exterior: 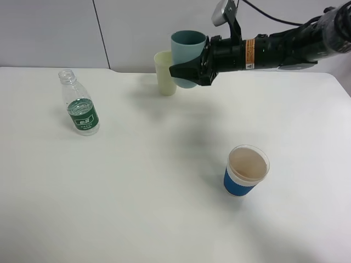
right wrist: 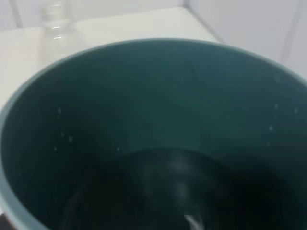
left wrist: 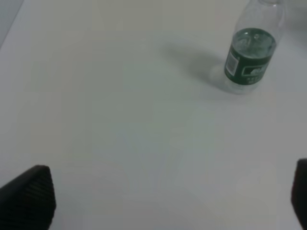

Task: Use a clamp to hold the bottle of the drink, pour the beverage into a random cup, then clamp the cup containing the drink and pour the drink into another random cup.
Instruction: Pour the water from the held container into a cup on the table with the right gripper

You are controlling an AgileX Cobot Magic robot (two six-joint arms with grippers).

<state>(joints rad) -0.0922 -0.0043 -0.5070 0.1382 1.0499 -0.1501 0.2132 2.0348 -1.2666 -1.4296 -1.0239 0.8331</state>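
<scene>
My right gripper [exterior: 193, 70] is shut on a teal cup [exterior: 187, 50] and holds it in the air at the back of the table, right beside and partly above a pale yellow cup [exterior: 164, 74]. The right wrist view looks into the teal cup [right wrist: 153, 120]: droplets cling to its inner wall and its bottom is dark with a glint. A clear uncapped bottle with a green label [exterior: 80, 108] stands upright at the left, a little liquid in it; it also shows in the left wrist view [left wrist: 252, 52]. My left gripper [left wrist: 165, 201] is open and empty, well short of the bottle.
A blue paper cup with a white rim [exterior: 246, 171] stands at the front right. The white table [exterior: 153, 208] ends at a grey wall behind the cups. The bottle's neck [right wrist: 55, 26] shows past the teal cup's rim in the right wrist view.
</scene>
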